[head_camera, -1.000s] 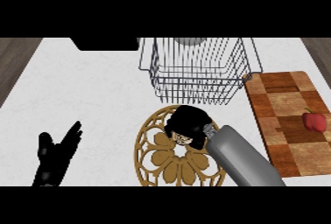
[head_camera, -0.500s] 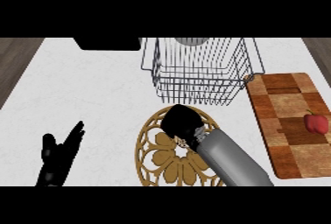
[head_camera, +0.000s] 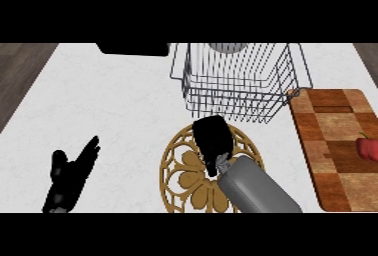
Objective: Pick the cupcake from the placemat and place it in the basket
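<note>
My right hand is over the far part of the round gold openwork placemat, with its fingers curled downward. The cupcake is hidden under that hand; none of it shows on the mat. The grey right forearm comes in from the lower edge across the mat. Just beyond the mat stands the wire basket, and nothing shows inside it. My left hand rests open on the counter at the lower left, fingers straight.
A wooden cutting board lies to the right of the mat with a red thing on its right edge. A dark box and a grey round object stand at the back.
My right hand has shifted slightly toward the basket and curled over the cupcake, which showed a little a second ago. The forearm has swung lower and leftward. The left hand has not moved.
</note>
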